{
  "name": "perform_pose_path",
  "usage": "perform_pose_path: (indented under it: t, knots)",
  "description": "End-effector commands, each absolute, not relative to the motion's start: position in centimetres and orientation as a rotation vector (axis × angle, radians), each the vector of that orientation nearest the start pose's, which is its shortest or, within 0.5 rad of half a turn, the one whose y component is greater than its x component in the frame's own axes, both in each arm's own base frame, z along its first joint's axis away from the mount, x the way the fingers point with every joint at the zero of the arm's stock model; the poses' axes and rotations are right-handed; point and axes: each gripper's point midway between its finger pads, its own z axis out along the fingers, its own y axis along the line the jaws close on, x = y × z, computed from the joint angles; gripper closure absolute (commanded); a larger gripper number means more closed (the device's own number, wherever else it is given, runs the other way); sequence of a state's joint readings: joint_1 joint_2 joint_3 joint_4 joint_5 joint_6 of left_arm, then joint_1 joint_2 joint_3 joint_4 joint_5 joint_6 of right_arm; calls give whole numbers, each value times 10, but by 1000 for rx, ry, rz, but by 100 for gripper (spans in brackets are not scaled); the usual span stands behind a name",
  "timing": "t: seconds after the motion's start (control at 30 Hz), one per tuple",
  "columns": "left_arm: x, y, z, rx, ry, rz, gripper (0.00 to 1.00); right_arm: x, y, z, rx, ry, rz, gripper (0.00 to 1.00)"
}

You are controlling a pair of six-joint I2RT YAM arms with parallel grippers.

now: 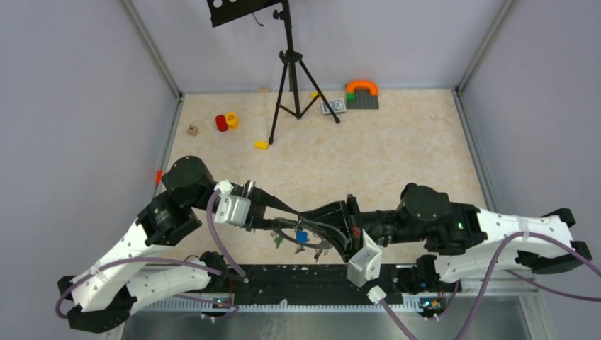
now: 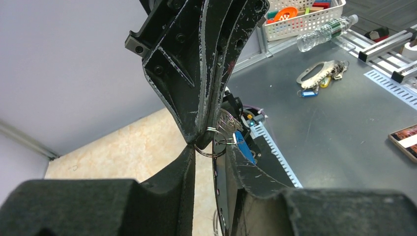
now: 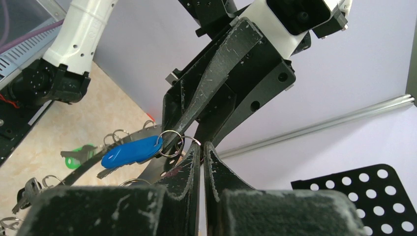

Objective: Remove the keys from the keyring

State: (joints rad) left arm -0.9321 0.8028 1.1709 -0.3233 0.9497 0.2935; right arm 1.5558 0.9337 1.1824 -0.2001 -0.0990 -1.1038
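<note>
Beige bench [image 1: 397,156], near edge: I see the keyring [image 3: 86,169] raised, keys [image 3: 130,151] dangling. Left gripper [image 2: 209,152] jaws stand narrow astride its band; right gripper [image 3: 202,147] jaws are pressed together.

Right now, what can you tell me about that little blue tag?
The blue tag is a smooth, glossy plastic fob, long with rounded ends, hanging clear of the table and pointing steeply down. A small wire split ring passes through one end, and that ring sits where the tips of the left gripper and right gripper meet. Whether either pinches it is unclear.
</note>
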Motion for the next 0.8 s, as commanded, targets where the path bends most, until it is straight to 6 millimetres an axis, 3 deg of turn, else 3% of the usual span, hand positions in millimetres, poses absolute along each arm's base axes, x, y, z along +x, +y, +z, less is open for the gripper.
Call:
perform_pose_path:
  t: [0.0,0.07,0.23,0.4,0.47,0.77]
  knots:
    - [29,-268,425,1485,706,-1193,91,19,334,461,-1427,251,462,100]
    - [30,-267,422,1497,697,-1172,100,20,333,462,-1424,254,459,100]
    - [31,-263,413,1542,666,-1109,100,23,329,462,-1417,264,444,100]
    - [42,-264,410,1523,700,-1043,100,27,322,467,-1384,267,420,83]
    - [44,-263,411,1513,700,-1026,100,28,318,470,-1372,266,418,81]
    - [46,-257,421,1420,673,-998,100,29,312,470,-1369,275,415,78]
